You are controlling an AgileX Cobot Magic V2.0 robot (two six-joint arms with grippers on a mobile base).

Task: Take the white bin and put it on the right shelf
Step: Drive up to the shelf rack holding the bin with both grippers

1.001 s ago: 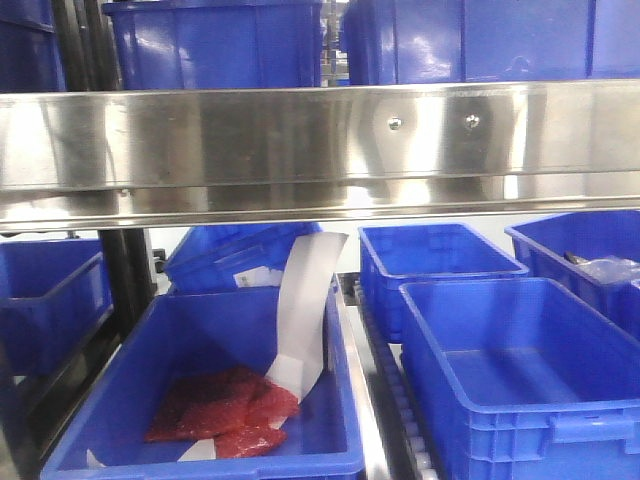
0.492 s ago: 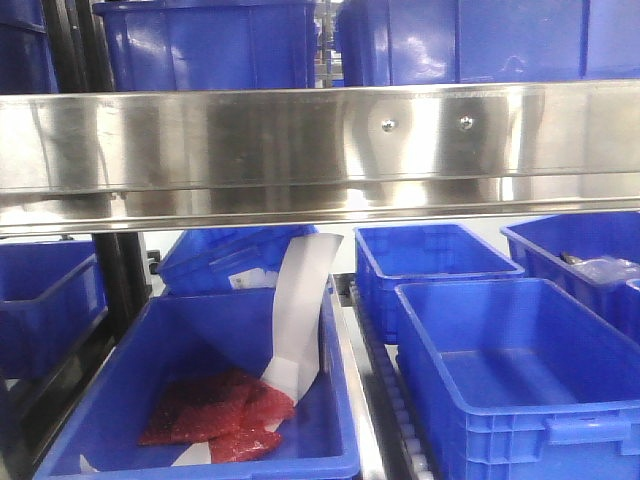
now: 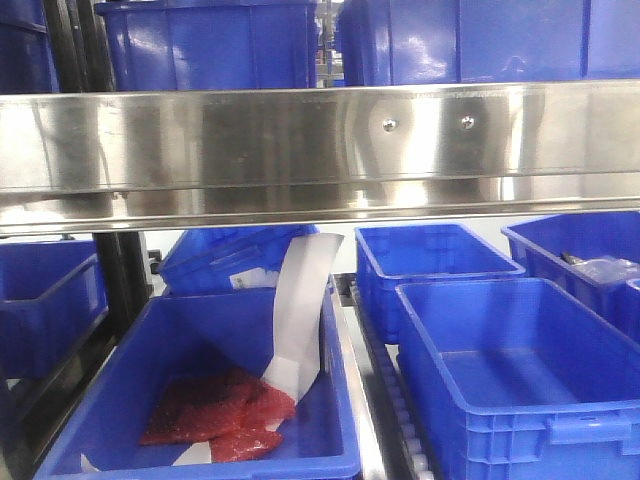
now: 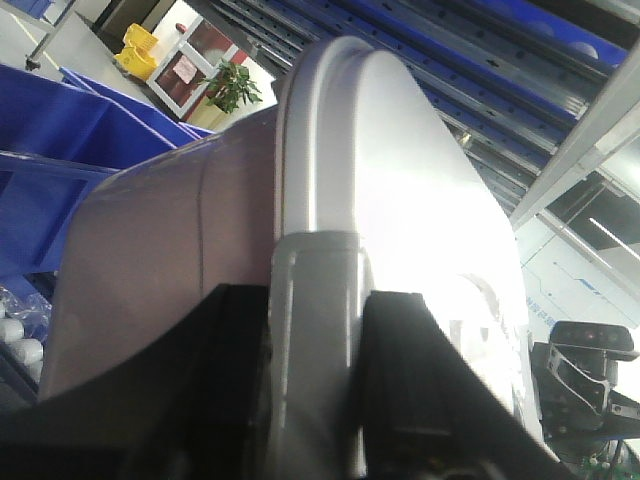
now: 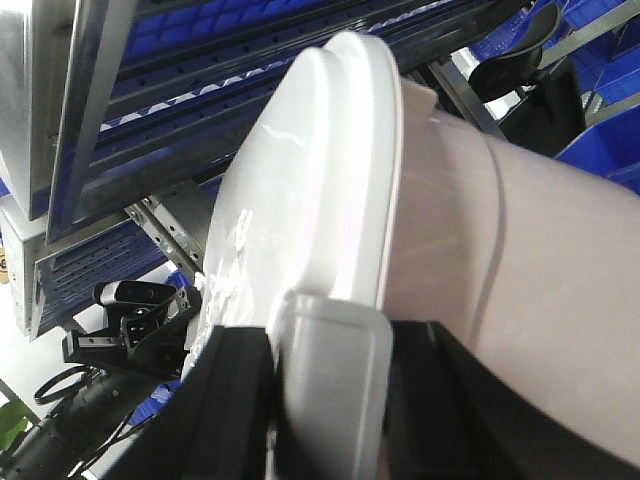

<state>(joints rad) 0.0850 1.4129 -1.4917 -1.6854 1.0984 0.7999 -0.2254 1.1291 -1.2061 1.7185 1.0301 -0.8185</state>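
Left pincer (image 4: 320,385) clamped across the grey end latch (image 4: 315,330) of the white bin (image 4: 160,270); right pincer (image 5: 335,405) clamped likewise on the opposite latch, with black fingers either side of it in both wrist views.

Right shelf (image 3: 250,140): steel front rail spanning the upper front view. Shifted slightly leftward against a second ago, then virtually motionless over the last half second. Read as an approach to the rack ended or nearly so, with the lift onto the shelf not yet done.

White bin: carried between the two pincers, resting on nothing visible, and absent from the front view. Long axis from pincer to pincer, so probably crosswise and parallel to the rail. Flat white lid (image 4: 400,200) on, facing picture-right in the left wrist view and picture-left in the right; true upward direction not determinable from these views.

Blue crates (image 3: 500,370): above the rail and on the lower level. Front-left crate holding a white paper strip (image 3: 300,310) and red packets (image 3: 215,415).

Two screws (image 3: 389,125) on the rail's right half.
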